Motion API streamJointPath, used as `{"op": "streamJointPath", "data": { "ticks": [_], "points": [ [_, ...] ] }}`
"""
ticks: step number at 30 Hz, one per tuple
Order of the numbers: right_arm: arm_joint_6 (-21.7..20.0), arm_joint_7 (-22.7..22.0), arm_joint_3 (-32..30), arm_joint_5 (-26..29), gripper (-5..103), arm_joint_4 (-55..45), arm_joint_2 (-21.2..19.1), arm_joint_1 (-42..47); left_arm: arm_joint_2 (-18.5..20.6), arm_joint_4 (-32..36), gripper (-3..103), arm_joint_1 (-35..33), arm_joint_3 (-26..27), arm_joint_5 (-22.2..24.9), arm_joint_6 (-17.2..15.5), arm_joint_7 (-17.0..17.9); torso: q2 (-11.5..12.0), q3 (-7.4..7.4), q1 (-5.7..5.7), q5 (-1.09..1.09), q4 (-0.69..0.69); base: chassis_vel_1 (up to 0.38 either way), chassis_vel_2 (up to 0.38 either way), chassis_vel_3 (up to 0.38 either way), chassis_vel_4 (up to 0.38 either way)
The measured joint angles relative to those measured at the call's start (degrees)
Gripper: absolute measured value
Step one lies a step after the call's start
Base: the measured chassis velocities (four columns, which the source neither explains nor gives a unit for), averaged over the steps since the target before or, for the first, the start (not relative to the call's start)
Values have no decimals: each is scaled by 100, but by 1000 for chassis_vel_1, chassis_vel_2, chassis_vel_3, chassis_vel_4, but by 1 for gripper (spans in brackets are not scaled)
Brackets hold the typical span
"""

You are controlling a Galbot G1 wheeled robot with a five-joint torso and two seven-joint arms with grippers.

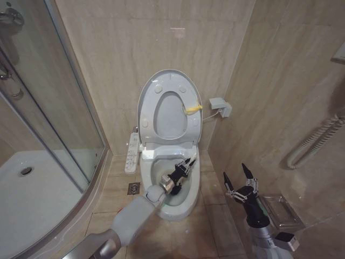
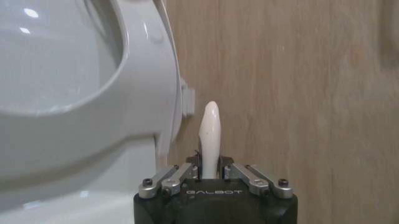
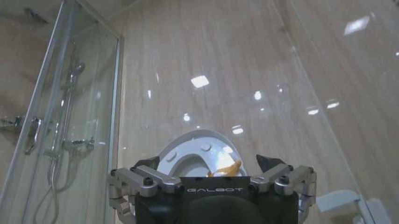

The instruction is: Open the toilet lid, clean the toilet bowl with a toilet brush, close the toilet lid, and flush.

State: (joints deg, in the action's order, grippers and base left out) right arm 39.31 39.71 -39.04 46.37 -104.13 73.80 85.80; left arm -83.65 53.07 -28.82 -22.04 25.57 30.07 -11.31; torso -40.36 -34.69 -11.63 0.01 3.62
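Observation:
The toilet lid [image 1: 170,81] stands raised against the back wall with the ring seat up in front of it, and a yellow tag [image 1: 192,109] hangs at its edge. Below it the toilet bowl [image 1: 186,202] lies uncovered. My left gripper [image 1: 188,162] hovers over the bowl, shut on the toilet brush. In the left wrist view the white handle [image 2: 210,135] sticks out between the fingers of the left gripper [image 2: 210,173]. The bristle head is down in the bowl. My right gripper [image 1: 235,172] stands open to the right of the toilet, holding nothing, and the right wrist view shows the lid [image 3: 187,144] beyond it.
A glass shower enclosure [image 1: 48,108] with a white tray [image 1: 32,194] is on the left. A control panel [image 1: 131,151] hangs at the toilet's side above a floor drain [image 1: 133,188]. A wall box [image 1: 220,106], a ribbed hose [image 1: 315,137] and a clear dish [image 1: 280,210] are on the right.

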Motion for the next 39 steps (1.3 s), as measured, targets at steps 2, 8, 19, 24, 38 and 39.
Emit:
{"op": "streamJointPath", "data": {
  "ticks": [2, 8, 19, 24, 38, 39],
  "points": [
    [0, 2, -2, 13, 100, 100, -47, -37, -191, 96, 19, 25, 169, -94, -16, 28, -1, 1, 1, -2, 8, 0, 0, 0, 0],
    [14, 60, -29, 16, 100, 311, -99, -55, -446, -187, 19, 72, 424, -279, -16, -7, 0, 0, 0, -1, 8, 0, 0, 0, 0],
    [13, 6, -11, 135, 100, 444, 155, -154, -57, -175, 19, 654, -401, 767, 91, -25, 0, 0, 0, -2, 9, 0, 0, 0, 0],
    [-66, -93, -111, 207, 100, 549, 320, -338, 342, -380, 19, 906, -905, 1180, 234, -424, 0, 0, 0, -1, 4, 0, 0, 0, 0],
    [-95, 44, -280, -49, 100, 916, 845, -481, 250, -1316, 19, 1184, -910, 2415, 669, -2352, 0, 0, 0, -1, 9, 0, 0, 0, 0],
    [-93, 62, -297, -93, 100, 947, 909, -523, 243, -1475, 19, 1167, -937, 2489, 693, -2543, 0, 0, 0, -1, 6, 0, 0, 0, 0]
  ]
}}
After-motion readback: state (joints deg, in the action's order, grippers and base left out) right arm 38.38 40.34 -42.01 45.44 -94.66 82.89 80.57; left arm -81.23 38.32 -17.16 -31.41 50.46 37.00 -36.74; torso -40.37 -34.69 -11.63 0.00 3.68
